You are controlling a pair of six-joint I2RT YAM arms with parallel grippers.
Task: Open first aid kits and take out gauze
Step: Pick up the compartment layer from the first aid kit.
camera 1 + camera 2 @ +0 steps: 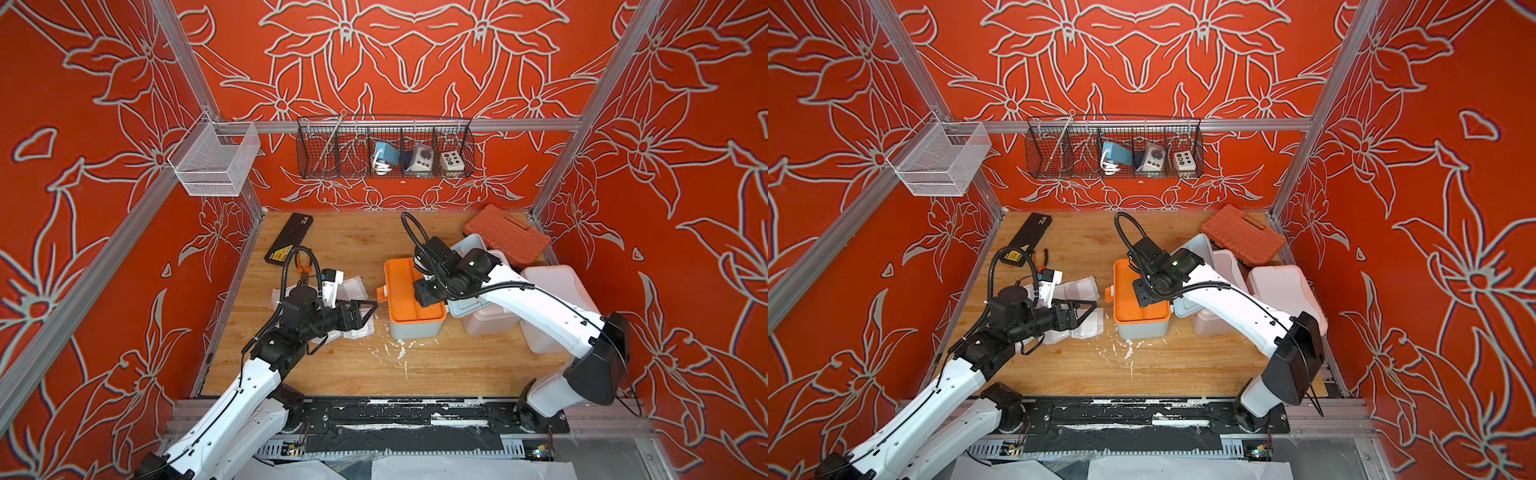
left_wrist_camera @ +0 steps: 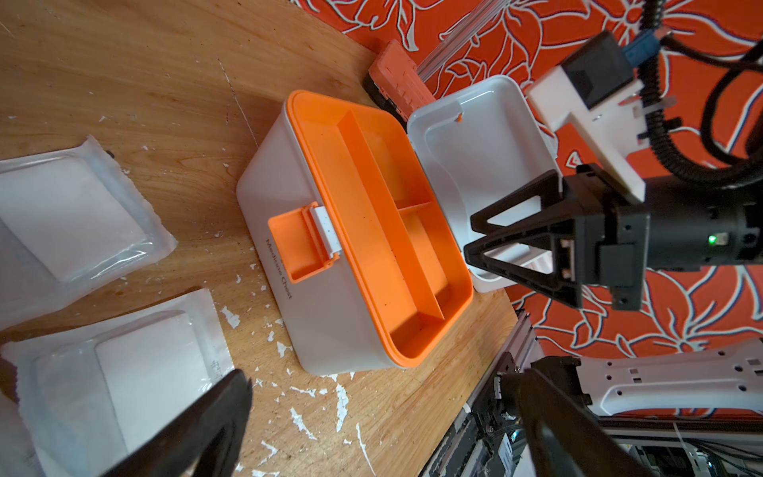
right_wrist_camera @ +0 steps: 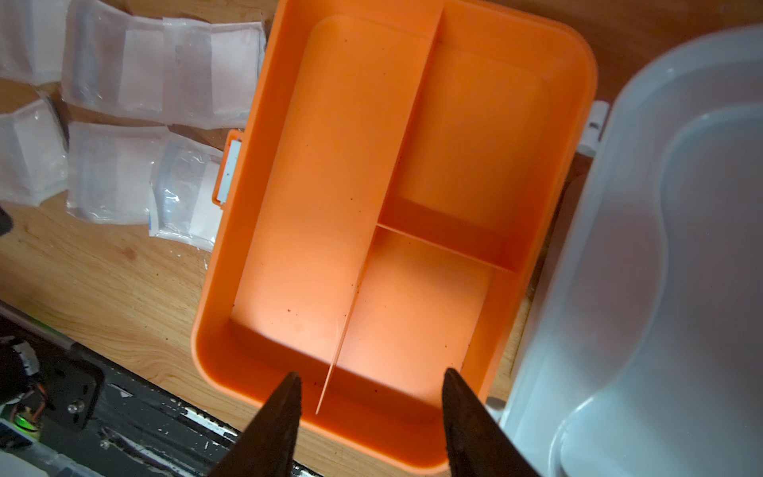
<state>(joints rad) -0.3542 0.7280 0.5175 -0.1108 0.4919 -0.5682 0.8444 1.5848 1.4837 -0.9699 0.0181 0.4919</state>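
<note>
The blue-grey first aid kit (image 2: pixel 289 297) stands open in the middle of the tabletop (image 1: pixel 353 374), its lid (image 2: pixel 475 144) tipped back. Its orange tray (image 3: pixel 330 206) shows three bare compartments. The right tool (image 3: pixel 371 373) hangs right over the tray's near end. Its jaws are partly apart and clamp nothing, and they sit either side of the end of the long divider, which runs straight away from the tool toward the tray's far wall.

That arm is plainly the nearer one. If more gauze sits below, the tray would probably have to come out first.

The gauze packets (image 3: pixel 144 74) lie flat on the tabletop on the latch side of the kit, beneath the left tool (image 1: pixel 371 311), which is spread wide and empty.

The kit's front reads "Medicine Chest" (image 2: pixel 278 268). The pale pink kit (image 1: pixel 557 286) sits behind the right arm with its lid down.
</note>
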